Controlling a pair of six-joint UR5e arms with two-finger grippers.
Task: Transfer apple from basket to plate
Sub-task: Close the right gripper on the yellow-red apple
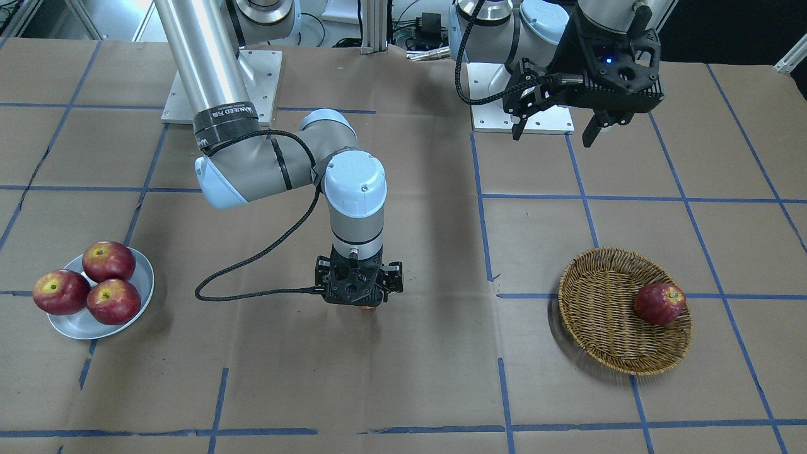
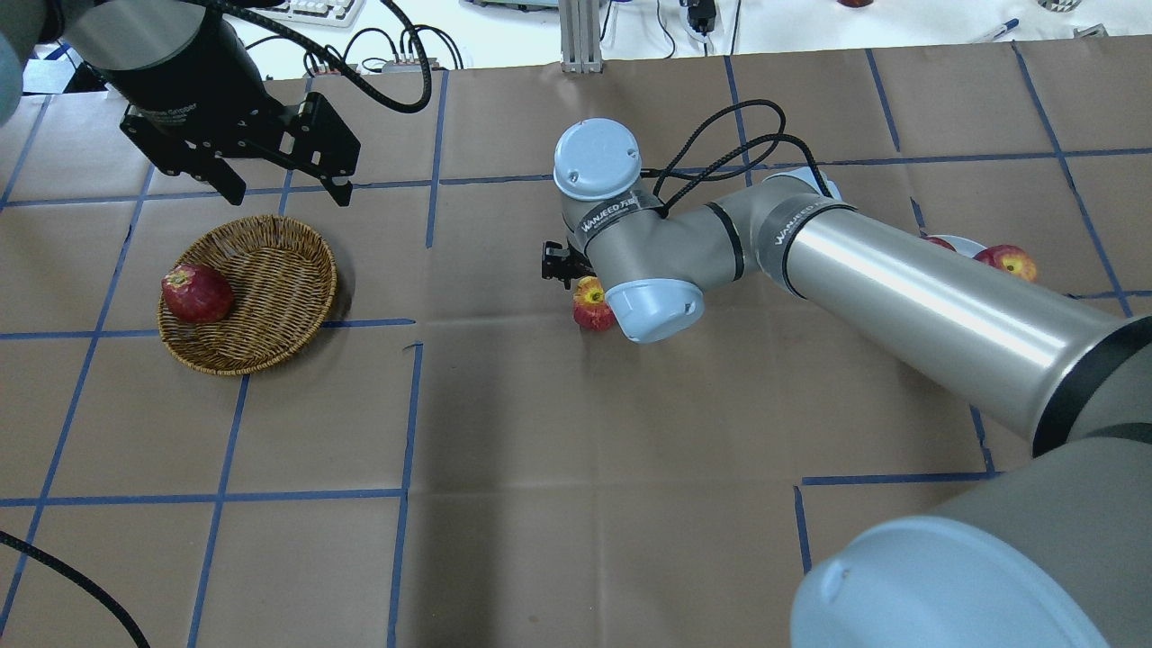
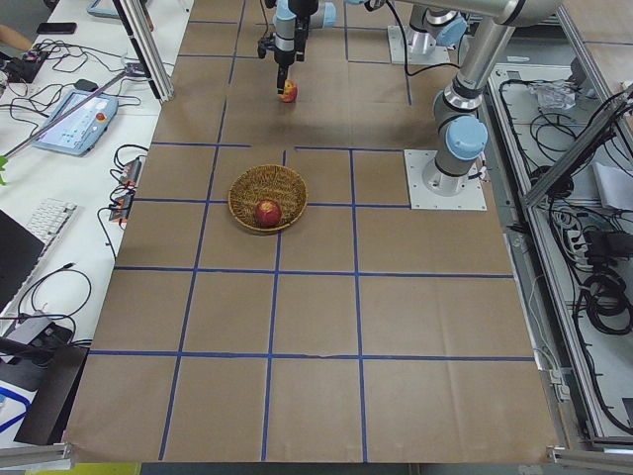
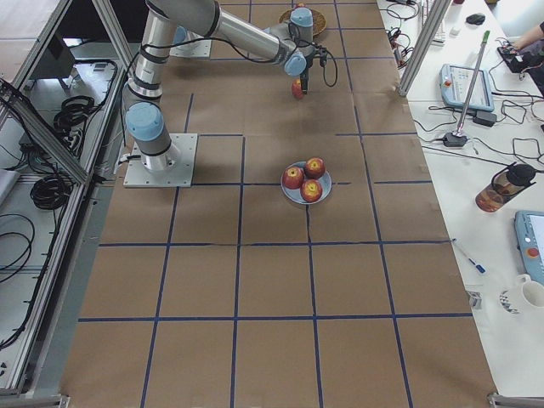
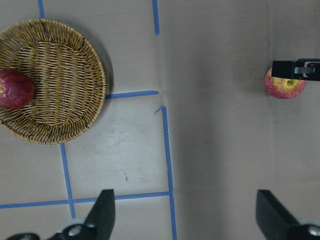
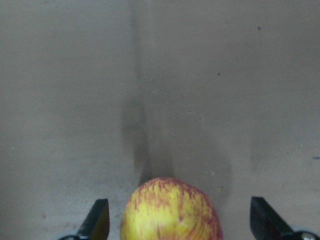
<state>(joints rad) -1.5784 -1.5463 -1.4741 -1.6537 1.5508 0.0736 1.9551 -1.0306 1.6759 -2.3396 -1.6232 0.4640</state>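
The pale red-and-yellow apple (image 2: 589, 303) sits on the brown paper mid-table, outside the basket and far from the plate. My right gripper (image 1: 358, 295) points straight down over it. In the right wrist view the apple (image 6: 170, 210) lies between the two spread fingers (image 6: 100, 220) with a gap on each side, so the gripper is open around it. My left gripper (image 1: 553, 135) is open and empty, hovering behind the wicker basket (image 1: 599, 353). The grey-white plate (image 1: 82, 325) lies at the table's other end.
A dark red apple (image 1: 659, 304) lies in the basket against its rim. Three dark red apples (image 1: 108, 261) fill most of the plate. The right arm's black cable (image 1: 252, 258) loops low above the table between gripper and plate.
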